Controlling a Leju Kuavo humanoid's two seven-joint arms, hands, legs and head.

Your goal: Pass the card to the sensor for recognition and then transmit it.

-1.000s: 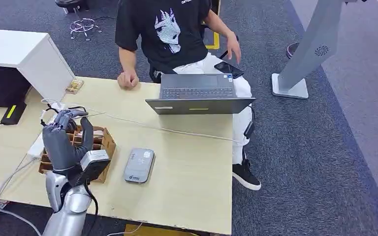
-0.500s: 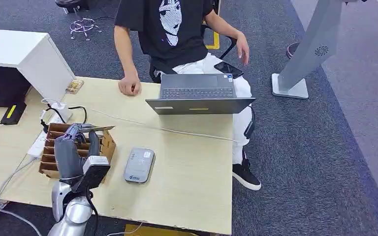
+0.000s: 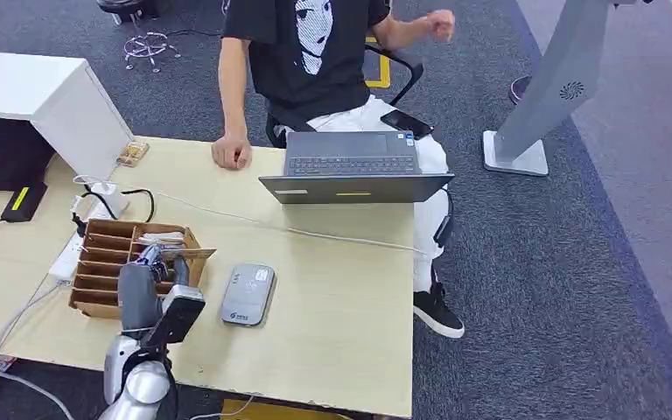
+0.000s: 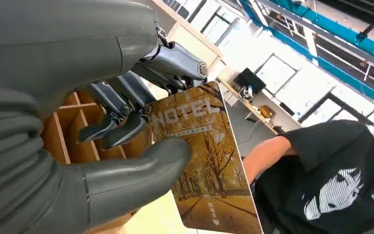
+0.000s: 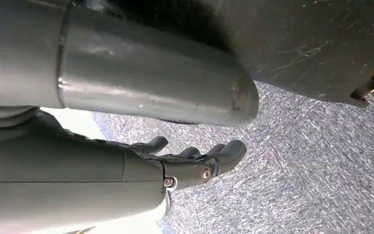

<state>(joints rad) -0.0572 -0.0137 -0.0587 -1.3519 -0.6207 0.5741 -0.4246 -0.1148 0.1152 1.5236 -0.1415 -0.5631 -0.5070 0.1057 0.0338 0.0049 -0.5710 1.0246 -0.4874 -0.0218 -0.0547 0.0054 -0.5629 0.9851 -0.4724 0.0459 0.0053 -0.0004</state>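
At the table's left, my left hand (image 3: 144,284) pinches a golden-brown plastic hotel card printed with autumn trees (image 4: 207,161) between thumb and fingers, holding it just above the open wooden compartment box (image 3: 105,262). So the pick-up looks done. To its right, the flat grey rounded card reader (image 3: 248,295) lies on the table, apart from the card; the scan and handover remain. My right hand (image 5: 195,161) hangs over the carpet, fingers loosely extended, holding nothing.
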